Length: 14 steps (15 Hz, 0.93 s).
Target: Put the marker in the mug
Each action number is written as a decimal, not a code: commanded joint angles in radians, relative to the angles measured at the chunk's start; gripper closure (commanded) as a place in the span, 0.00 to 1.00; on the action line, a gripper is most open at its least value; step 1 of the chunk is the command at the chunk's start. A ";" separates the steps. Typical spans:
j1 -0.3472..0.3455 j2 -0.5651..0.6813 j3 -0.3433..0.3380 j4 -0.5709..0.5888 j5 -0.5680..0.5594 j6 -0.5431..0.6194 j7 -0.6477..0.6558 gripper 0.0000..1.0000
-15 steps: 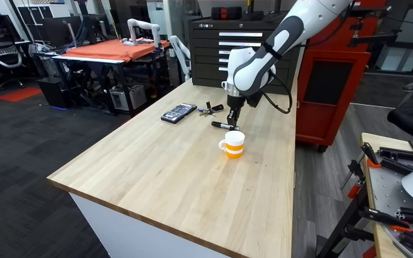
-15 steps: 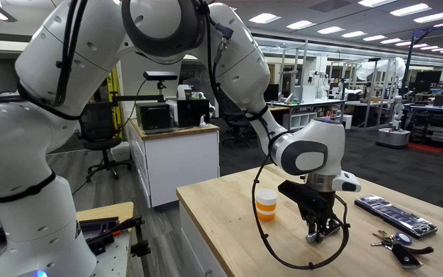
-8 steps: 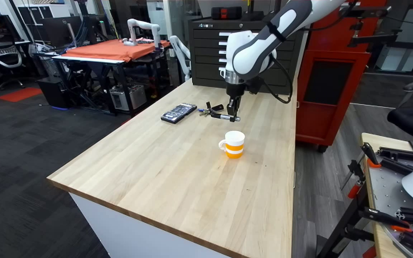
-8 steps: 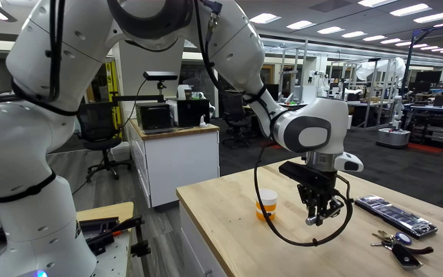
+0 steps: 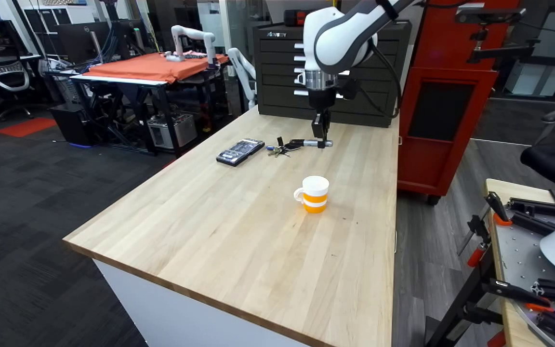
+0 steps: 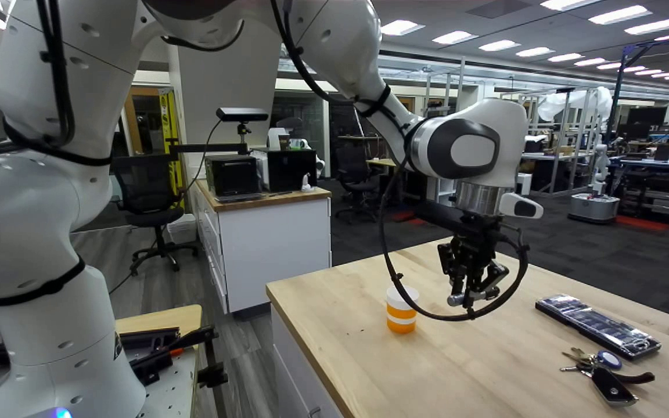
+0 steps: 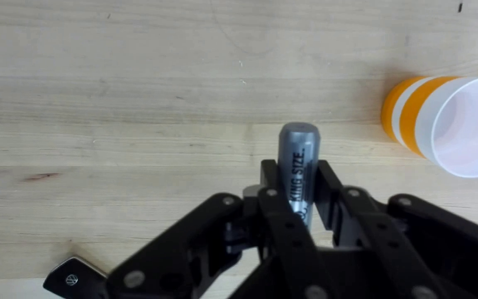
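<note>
Orange and white bands circle the mug [image 5: 314, 194], which stands upright on a pale wooden table [image 5: 239, 231], white rim up. The claw [image 7: 298, 176], black and jointed, points down from a white arm [image 6: 343, 52] and is grasping the marker [image 7: 299, 145] by its grey barrel, pinched from both sides; the lettering "KING SIZE" can be read along that barrel in the wrist view. The marker lies roughly level in this grip, raised above the table, outside the mug and well apart from it. In the wrist view it appears left of the mug, whose pale inside shows and whose handle is partly cut off by the frame's edge. Keys [image 5: 280, 149], in an exterior view, rest on the table beyond the mug and to its left; the marker's dark end overlaps them along the line of sight. A flat black case [image 6: 597, 326] with a glossy cover lies to the right of the mug in an exterior view, with the claw appearing between them. Well behind the mug, in an exterior view, stands a dark drawer chest [image 5: 280, 94]; a red cabinet [image 5: 443, 154] is behind the mug and to its right.
</note>
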 commanded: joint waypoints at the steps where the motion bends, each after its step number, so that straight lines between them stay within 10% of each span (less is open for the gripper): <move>1: 0.027 -0.075 -0.009 -0.014 -0.025 -0.116 -0.016 0.94; 14: 0.084 -0.094 0.007 0.114 -0.100 -0.529 -0.143 0.94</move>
